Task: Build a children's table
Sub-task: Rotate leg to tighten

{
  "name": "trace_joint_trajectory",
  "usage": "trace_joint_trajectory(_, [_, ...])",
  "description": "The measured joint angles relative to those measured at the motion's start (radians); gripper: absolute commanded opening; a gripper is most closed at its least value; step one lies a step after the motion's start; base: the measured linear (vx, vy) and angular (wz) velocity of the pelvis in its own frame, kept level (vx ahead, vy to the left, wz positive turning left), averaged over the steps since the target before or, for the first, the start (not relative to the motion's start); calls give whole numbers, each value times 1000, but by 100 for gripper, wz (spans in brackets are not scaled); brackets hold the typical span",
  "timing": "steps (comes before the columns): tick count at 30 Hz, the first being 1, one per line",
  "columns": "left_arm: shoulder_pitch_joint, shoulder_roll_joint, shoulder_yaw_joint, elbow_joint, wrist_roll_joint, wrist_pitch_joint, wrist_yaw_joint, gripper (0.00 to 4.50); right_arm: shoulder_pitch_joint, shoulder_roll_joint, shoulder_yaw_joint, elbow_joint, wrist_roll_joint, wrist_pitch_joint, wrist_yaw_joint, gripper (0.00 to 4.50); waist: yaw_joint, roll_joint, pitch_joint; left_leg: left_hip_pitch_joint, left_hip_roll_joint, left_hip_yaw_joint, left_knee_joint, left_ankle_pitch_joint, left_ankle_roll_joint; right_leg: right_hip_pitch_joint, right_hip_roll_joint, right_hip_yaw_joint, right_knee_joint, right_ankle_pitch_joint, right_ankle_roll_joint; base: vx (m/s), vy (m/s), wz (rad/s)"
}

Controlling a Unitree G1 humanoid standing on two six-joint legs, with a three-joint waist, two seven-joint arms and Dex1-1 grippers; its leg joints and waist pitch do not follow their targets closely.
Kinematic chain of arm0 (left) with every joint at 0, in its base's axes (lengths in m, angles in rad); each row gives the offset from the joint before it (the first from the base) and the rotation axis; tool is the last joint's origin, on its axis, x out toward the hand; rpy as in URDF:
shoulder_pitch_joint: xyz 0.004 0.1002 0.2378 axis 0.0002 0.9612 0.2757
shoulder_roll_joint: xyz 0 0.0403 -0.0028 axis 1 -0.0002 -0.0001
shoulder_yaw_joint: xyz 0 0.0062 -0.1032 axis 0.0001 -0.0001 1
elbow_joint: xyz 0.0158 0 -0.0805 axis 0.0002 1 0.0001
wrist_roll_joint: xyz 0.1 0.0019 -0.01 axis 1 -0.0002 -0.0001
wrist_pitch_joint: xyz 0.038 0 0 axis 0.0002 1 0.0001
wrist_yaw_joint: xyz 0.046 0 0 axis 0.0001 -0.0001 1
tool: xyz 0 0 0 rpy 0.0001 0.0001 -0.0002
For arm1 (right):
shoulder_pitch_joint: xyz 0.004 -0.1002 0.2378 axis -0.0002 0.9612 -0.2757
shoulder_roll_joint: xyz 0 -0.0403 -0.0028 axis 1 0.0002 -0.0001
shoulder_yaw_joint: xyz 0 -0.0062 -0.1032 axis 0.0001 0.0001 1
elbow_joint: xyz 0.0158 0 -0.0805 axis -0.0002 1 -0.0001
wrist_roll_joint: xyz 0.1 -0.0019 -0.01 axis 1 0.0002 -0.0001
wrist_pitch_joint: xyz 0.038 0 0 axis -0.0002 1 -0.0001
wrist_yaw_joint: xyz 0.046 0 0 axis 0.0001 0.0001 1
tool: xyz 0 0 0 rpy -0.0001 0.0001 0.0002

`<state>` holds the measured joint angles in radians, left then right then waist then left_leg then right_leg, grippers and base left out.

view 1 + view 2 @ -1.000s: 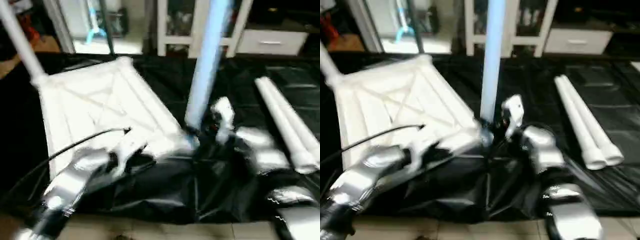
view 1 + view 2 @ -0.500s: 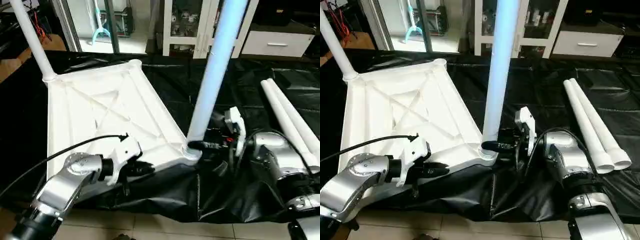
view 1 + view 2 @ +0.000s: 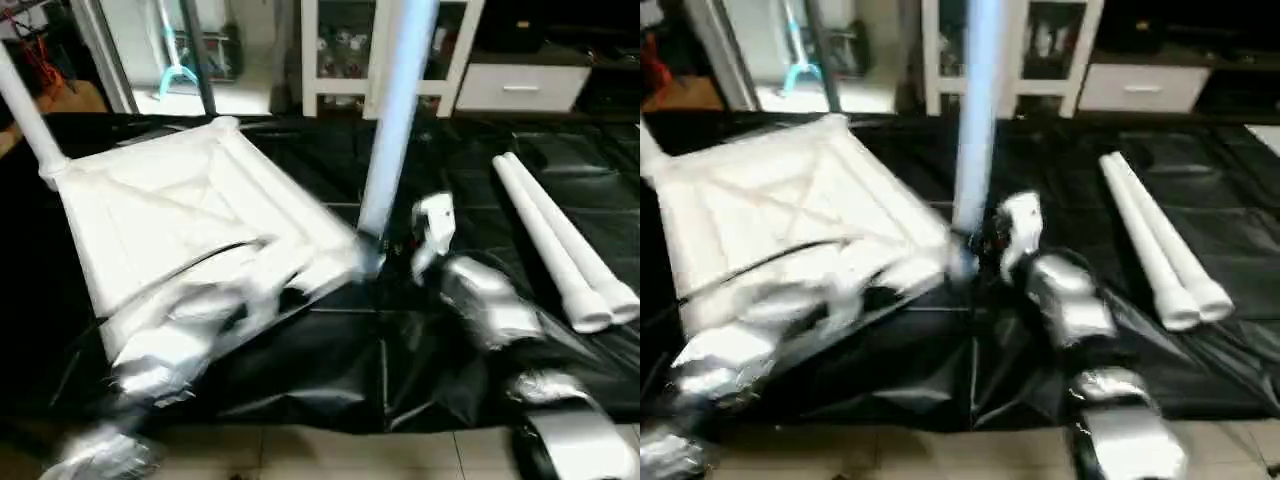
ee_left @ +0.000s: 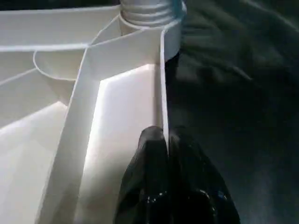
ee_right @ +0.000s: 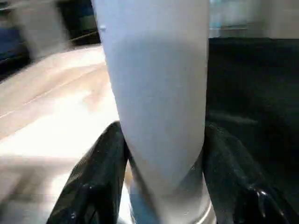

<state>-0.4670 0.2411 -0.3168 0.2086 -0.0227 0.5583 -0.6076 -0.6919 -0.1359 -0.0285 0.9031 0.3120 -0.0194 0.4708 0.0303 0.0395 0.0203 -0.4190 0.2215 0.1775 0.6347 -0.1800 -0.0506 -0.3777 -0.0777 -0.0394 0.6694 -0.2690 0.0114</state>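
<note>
No text, label, brand, number or sign can be read anywhere in these views. The white tabletop (image 3: 190, 220), the upright leg (image 3: 393, 110) and the two loose legs (image 3: 560, 240) on the black sheet (image 3: 450, 330) carry plain surfaces with no markings that can be made out
</note>
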Motion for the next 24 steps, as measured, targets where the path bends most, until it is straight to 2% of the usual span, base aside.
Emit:
trace_joint_trajectory(4, [-51, -103, -19, 76, 26, 19, 90, 0, -19, 41, -28, 45, -14, -63, -184, 195, 5, -3, -4, 0, -1, -1, -1, 0, 5, 3, 1, -2, -4, 0, 1, 0, 0, 0])
trace_joint_trajectory(6, [-61, -111, -25, 91, 36, 9, 89, 0, -22, 64, -43, 57, -28, -85, -205, 195, 5, -4, -5, -1, -1, -2, -3, 0, 6, 3, 1, -4, -6, 0, 1, 0, 0, 0])
trace_joint_trajectory(9, [-44, -78, -33, 79, 36, -30, 50, 0, -19, 54, -46, 68, -33, -115, -120, 195, 2, -4, -5, -1, -1, -2, -2, -1, 7, 3, 1, -3, -8, 0, 1, 0, 0, 0])
trace_joint_trajectory(10, [-34, -63, -34, 69, 34, -43, 31, 0, -16, 45, -46, 74, -33, -127, -76, 230, 1, -4, -5, -2, -1, -2, -2, -2, 8, 3, 1, -4, -8, 0, 1, 0, 0, 0])
trace_joint_trajectory(11, [-25, -50, -34, 61, 31, -57, 16, 0, -13, 37, -43, 79, -33, -137, -39, 230, 2, -4, -5, -2, 0, -2, -2, -2, 8, 2, 1, -4, -8, 0, 1, 0, 0, 0])
trace_joint_trajectory(13, [7, -2, -33, 38, 18, -103, -29, 0, 0, 12, -35, 76, -32, -150, 52, 267, 2, -4, -5, -2, 0, -2, -3, -3, 9, 2, 1, -4, -8, 0, 2, 0, 0, 0])
trace_joint_trajectory(14, [25, 27, -33, 18, 15, -122, -57, 0, 11, 0, -25, 56, -27, -147, 100, 271, 3, -3, -5, -2, 0, -2, -3, -3, 9, 2, 1, -5, -7, 0, 3, 0, 0, 0])
trace_joint_trajectory(15, [55, 73, -33, -18, -5, -145, -116, 0, 30, -23, -10, 31, -19, -135, 178, 272, 5, -3, -5, -2, 0, -2, -3, -3, 10, 2, 1, -5, -7, -1, 3, 0, 0, 0])
trace_joint_trajectory(18, [137, 193, -25, -115, -61, -190, -254, 0, 95, -123, 56, -91, 10, -59, 464, 309, 28, -1, -3, -4, 0, -2, -3, -5, 12, 2, 1, -5, -8, -3, 2, 0, 0, 0])
trace_joint_trajectory(21, [178, 230, -16, -160, -104, -192, -340, 0, 126, -195, 88, -171, 32, 13, 639, 341, 41, -1, -3, -7, -3, -2, -1, -5, 12, 0, -2, -4, -7, -4, 1, 0, 0, 0])
trace_joint_trajectory(24, [209, 260, -16, -194, -137, -194, -397, 0, 159, -253, 119, -244, 47, 72, 777, 341, 55, 0, -2, -7, -4, 0, -1, -5, 12, -2, -3, -2, -6, -4, 1, 0, 0, 0])
